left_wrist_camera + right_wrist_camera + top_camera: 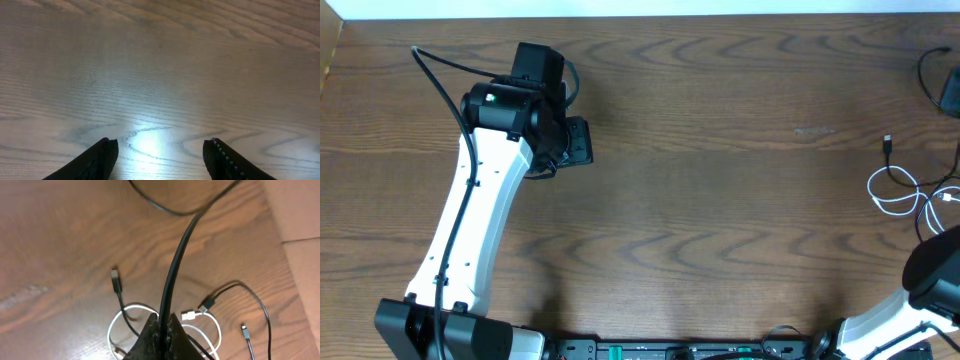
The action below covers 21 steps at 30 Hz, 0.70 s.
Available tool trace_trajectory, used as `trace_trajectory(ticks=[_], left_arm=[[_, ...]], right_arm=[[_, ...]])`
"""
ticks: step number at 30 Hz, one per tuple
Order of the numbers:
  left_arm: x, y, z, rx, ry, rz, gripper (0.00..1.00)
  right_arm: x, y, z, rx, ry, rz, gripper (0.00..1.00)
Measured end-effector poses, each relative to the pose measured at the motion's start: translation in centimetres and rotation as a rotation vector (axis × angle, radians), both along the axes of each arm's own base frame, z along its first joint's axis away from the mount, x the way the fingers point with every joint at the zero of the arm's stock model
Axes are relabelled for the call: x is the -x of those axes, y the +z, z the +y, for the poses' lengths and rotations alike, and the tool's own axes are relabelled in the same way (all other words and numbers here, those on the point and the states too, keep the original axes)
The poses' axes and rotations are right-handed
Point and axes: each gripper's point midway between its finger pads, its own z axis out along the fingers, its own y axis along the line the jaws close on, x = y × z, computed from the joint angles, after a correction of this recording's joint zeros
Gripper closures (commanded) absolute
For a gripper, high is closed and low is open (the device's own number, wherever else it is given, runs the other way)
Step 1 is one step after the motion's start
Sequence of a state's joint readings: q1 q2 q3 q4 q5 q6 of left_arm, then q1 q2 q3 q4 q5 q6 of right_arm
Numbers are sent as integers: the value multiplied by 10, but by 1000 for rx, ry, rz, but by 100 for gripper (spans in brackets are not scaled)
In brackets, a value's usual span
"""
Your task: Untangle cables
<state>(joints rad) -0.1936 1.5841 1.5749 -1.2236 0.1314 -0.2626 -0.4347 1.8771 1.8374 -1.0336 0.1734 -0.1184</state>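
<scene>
Left gripper [162, 145] hangs over bare table [160, 60] at the far left, jaws apart and holding nothing. Over on the right edge, the right gripper [164, 317] has its jaws closed on a strand of the black cable [175, 270], which runs up and away from the fingertips. Beneath it the white cable [872, 187] lies in loose loops with black strands crossing through, plug ends scattered just beside the tangle.

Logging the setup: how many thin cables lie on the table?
2. The white cable is looped near the right edge; the thin black cable crosses its loops. The right arm covers part, so more may be hidden.
</scene>
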Motion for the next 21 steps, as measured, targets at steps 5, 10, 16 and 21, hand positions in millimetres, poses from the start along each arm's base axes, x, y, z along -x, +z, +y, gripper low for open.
trace_trajectory(ticks=[5,10,16,21], left_arm=[[0,0,0,0,0,0,40],[0,0,0,0,0,0,40],[0,0,0,0,0,0,40],[0,0,0,0,0,0,40]], right_arm=[[6,-11,-7,0,-33,41,15],[-6,-10,0,-91,-11,-40,1],[-26,-7,30,-250,86,-137,12],[-24,-8,39,-294,96,-132,16]])
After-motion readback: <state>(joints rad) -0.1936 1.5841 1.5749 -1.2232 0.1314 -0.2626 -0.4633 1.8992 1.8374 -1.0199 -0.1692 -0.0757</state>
